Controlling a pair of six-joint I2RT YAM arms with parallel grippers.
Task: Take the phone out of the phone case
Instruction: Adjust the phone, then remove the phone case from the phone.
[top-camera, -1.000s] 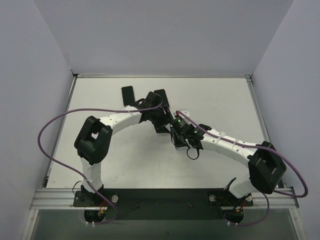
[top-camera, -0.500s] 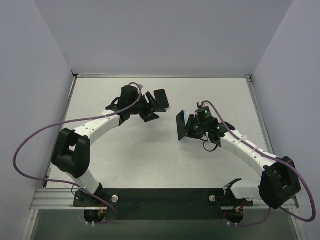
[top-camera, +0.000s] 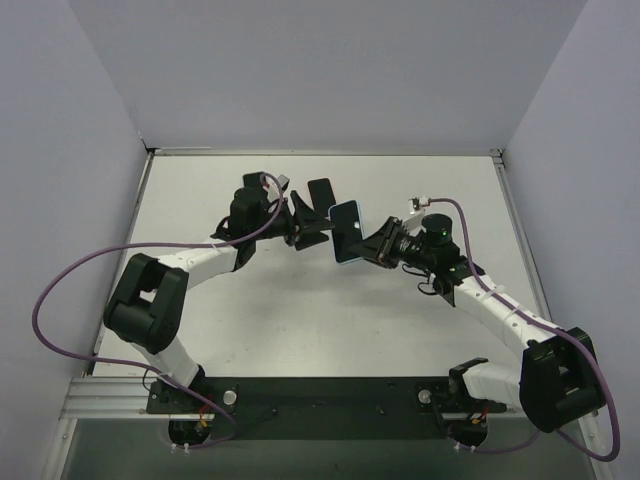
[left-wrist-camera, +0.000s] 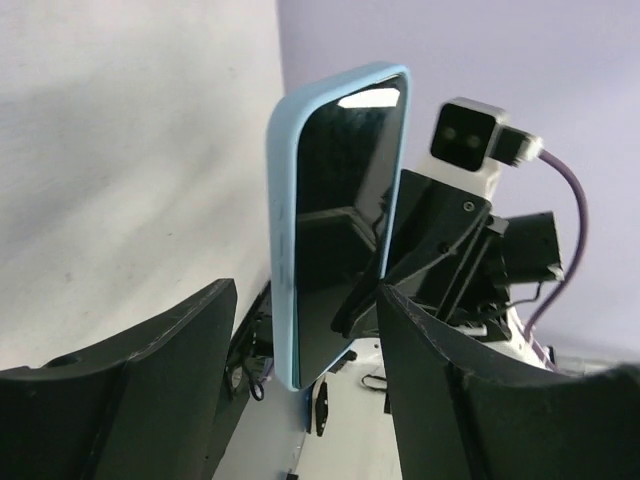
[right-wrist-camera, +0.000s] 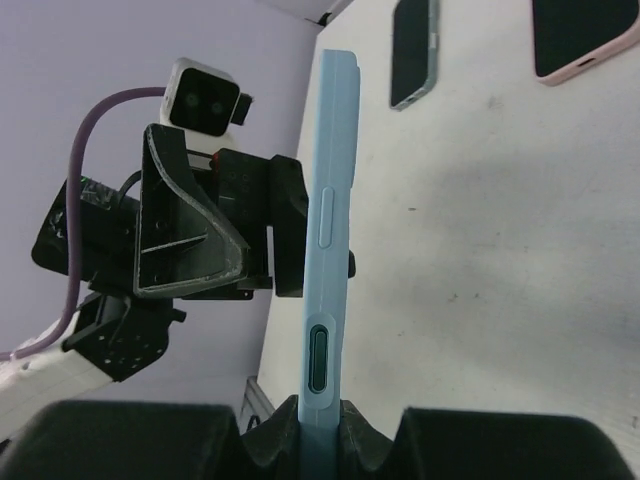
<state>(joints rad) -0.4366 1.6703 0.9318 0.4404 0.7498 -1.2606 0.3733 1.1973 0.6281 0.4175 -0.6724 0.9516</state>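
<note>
Overhead view: near the middle of the white worktop (top-camera: 250, 310) the right gripper (top-camera: 372, 247) is clamped on one end of the light blue phone case (top-camera: 343, 259). It holds the case up off the surface with the phone (top-camera: 347, 230) seated inside. The left gripper (top-camera: 308, 222) is just beside it on the left, jaws spread. A dark phone (top-camera: 320, 191) lies flat just behind them.

Left wrist view: the left gripper's jaws stand wide apart. The cased phone rises upright in the gap beyond them, screen facing this camera; whether either finger touches it cannot be told.

Right wrist view: the phone case shows edge-on, side buttons visible, its lower end pinched tight. A pink-cased phone (right-wrist-camera: 585, 35) lies beside the dark phone
</note>
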